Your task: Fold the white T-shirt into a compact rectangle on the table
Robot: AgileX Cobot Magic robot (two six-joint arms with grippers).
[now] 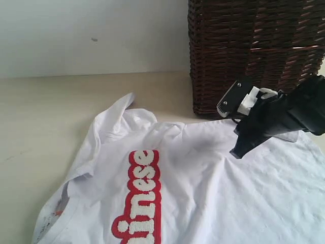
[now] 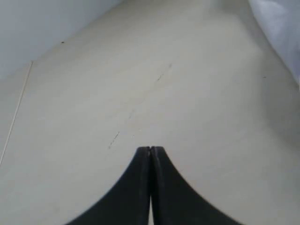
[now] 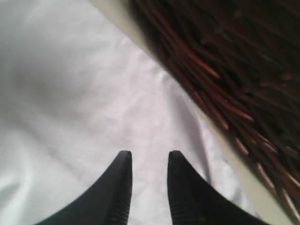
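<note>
One white T-shirt (image 1: pixel 203 178), one wicker basket (image 1: pixel 244 51), right gripper (image 3: pixel 149 157) (jaws parted)

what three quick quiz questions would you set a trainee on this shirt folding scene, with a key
1. True or false: the left gripper is shut, with only bare table beneath it.
2. What does the right wrist view show between the fingertips of the right gripper? A) the white T-shirt B) bare table C) a folded towel
3. Fill in: the right gripper's jaws are ____.

Key: 1 true; 2 A; 3 open
</note>
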